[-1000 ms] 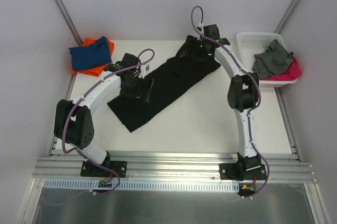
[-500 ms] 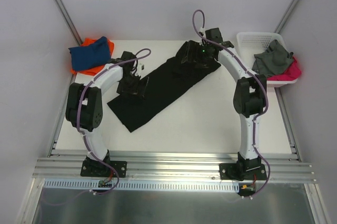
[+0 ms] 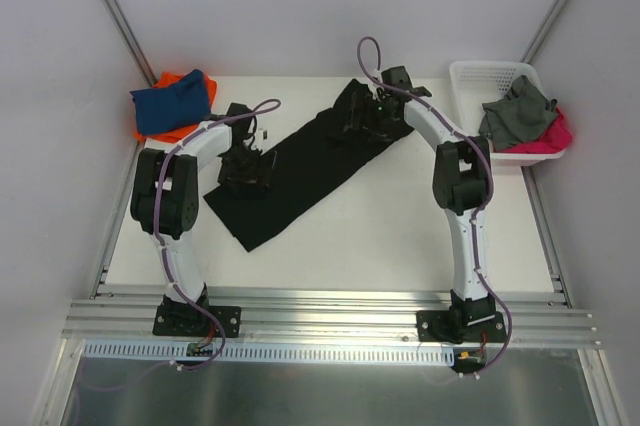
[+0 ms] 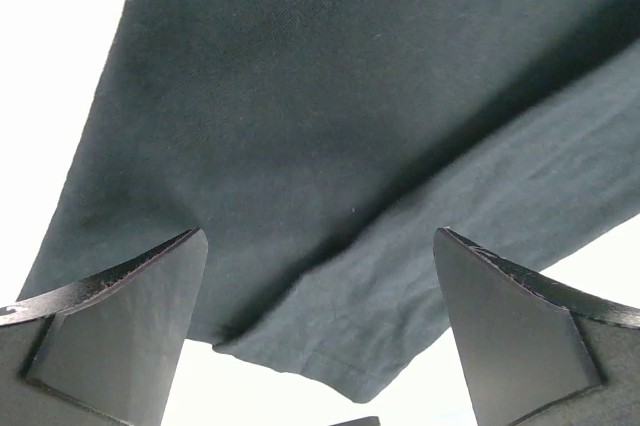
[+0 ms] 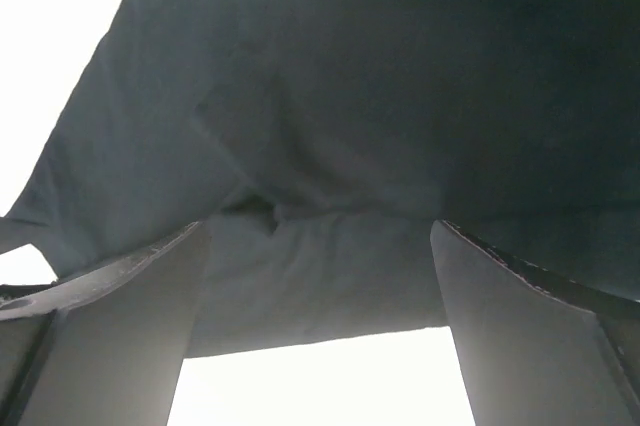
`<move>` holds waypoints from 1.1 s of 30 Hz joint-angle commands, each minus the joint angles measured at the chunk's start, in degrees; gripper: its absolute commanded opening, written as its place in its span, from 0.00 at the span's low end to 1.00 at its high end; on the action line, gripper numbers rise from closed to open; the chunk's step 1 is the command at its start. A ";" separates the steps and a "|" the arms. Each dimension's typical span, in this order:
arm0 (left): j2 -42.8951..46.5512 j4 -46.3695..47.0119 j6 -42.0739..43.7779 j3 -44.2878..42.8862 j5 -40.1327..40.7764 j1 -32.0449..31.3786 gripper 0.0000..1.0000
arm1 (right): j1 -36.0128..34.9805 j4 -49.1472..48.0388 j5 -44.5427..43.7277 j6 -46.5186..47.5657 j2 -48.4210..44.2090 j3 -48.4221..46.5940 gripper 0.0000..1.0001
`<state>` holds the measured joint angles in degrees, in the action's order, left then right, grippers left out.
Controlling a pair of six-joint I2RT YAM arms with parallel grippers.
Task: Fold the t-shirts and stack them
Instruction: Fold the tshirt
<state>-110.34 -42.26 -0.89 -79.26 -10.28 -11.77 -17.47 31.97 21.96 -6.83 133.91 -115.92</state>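
A black t-shirt (image 3: pixel 312 158) lies flat on the white table as a long diagonal strip, from near left to far right. My left gripper (image 3: pixel 245 174) hangs open just over its near-left part. In the left wrist view the cloth (image 4: pixel 330 126) fills the frame, with a hemmed corner (image 4: pixel 350 361) between the spread fingers (image 4: pixel 120 326). My right gripper (image 3: pixel 362 124) is open over the far-right end, where a rumpled fold (image 5: pixel 300 236) lies between its fingers (image 5: pixel 520 336). A folded blue t-shirt (image 3: pixel 175 104) rests on an orange t-shirt (image 3: pixel 168 78) at the far left corner.
A white slotted basket (image 3: pixel 470 72) at the far right holds a grey-green garment (image 3: pixel 515 111) and a pink one (image 3: pixel 555 136). Grey walls close the table in at the back and sides. A metal rail (image 3: pixel 330 311) runs along the near edge.
The left arm has come down and its gripper has slid a little left over the shirt. The right gripper has shifted slightly toward the near side. Both stay open.
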 commanded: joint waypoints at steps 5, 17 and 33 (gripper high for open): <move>-2.68 -1.59 -1.05 -0.54 -3.51 0.17 0.98 | -0.28 0.20 -0.25 -0.38 3.38 -5.90 0.97; 0.13 -2.12 -2.54 7.88 -7.29 -1.32 0.94 | 1.30 -1.20 1.69 -1.96 8.30 -12.40 0.97; 3.56 -0.89 -4.65 13.26 -10.89 -15.91 0.92 | 1.30 -2.87 3.00 -3.36 12.87 -18.64 0.97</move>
<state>-105.10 -43.03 -4.14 -67.85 -16.49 -25.04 -16.05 31.09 24.53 -9.21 146.15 -131.48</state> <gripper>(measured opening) 0.926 0.969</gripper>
